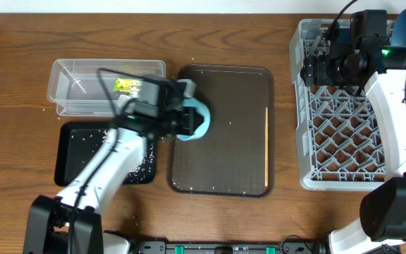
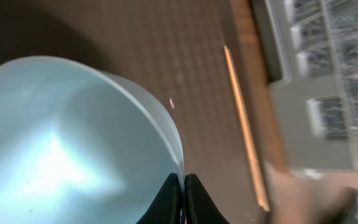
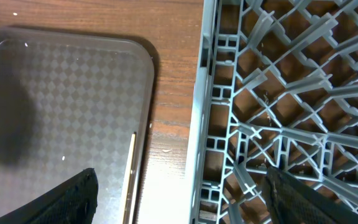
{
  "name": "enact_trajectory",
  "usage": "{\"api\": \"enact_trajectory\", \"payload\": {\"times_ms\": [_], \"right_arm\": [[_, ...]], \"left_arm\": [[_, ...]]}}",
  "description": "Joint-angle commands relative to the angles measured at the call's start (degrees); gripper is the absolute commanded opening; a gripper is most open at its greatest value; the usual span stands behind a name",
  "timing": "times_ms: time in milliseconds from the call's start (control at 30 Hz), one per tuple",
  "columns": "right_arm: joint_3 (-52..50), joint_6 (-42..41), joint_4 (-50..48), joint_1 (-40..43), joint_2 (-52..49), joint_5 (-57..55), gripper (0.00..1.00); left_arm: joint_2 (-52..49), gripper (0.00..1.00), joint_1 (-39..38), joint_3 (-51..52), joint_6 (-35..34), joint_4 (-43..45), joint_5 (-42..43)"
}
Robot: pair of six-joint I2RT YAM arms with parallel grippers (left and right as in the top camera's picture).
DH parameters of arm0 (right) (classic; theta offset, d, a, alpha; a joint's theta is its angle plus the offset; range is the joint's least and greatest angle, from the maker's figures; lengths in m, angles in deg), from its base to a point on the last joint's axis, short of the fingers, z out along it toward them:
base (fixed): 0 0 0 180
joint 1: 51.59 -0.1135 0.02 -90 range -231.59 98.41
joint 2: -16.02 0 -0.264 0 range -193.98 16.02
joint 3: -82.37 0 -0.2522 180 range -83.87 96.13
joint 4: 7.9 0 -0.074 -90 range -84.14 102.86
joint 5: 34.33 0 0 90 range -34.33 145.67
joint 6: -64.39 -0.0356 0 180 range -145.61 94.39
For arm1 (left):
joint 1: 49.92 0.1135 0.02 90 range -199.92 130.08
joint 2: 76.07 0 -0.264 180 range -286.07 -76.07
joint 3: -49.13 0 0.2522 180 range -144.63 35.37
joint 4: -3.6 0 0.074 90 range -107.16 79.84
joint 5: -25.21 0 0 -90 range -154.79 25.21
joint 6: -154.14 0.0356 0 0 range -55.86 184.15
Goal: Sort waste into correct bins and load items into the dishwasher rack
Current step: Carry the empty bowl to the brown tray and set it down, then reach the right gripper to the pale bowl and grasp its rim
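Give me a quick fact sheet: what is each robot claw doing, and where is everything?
Left gripper: shut on the rim of the mint-green round bowl, at the brown flat tray's left edge
Right gripper: open, empty, over the light-grey lattice rack's left edge
Thin wooden chopstick: lying on the brown tray's right side
Yellow-green crinkled wrapper: in the clear plastic tub
White grains: scattered in the black shallow tray

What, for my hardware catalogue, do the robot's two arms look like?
The left arm and right arm match: white link shells, black joints, bases and wrist units, black jaws. Thin black cables loop above each wrist. A green light glows on the right one.
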Motion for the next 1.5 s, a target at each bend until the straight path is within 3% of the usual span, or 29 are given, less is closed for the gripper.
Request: {"api": "enact_trajectory", "payload": {"times_ms": [0,267,667,733,833,967,1167,1300,1467], "right_arm": [[-0.37,-0.61,0.07,-0.55,-0.39,0.04,0.84],[-0.37,-0.63,0.13,-0.57,-0.39,0.07,0.84],[-0.37,-0.61,0.28,-0.57,-0.39,0.07,0.85],[-0.37,-0.61,0.28,-0.57,-0.39,0.07,0.85],[-0.37,-0.63,0.09,-0.57,-0.39,0.11,0.85],[-0.37,-0.61,-0.09,-0.61,-0.39,2.08,0.86],[-0.37,-0.59,-1.6,-2.95,-0.39,4.81,0.86],[-0.42,-0.59,-3.5,-6.21,-0.48,4.76,0.85],[-0.55,-0.63,-6.16,-11.06,-2.34,4.74,0.82]], "left_arm": [[-1.44,0.06,-4.98,-0.94,0.76,4.9,-20.9],[-7.37,0.07,-8.66,-0.94,0.66,16.9,-22.93],[-9.6,0.15,-8.66,-0.94,-1.66,16.92,-20.11],[-9.53,0.22,-8.66,-0.94,-1.66,16.94,-19.74],[-8.92,0.25,-8.52,-0.94,-1.66,16.24,-19.76],[-5.88,0.31,-7.52,-0.94,-1.64,11.04,-19.96],[1.38,0.34,-2.67,-0.94,-1.64,-3.8,-19.96],[5.49,0.43,1.86,-0.94,-1.66,-12.39,-19.96],[8.0,0.43,6.29,-0.94,-1.66,-18.29,-19.93]]}}
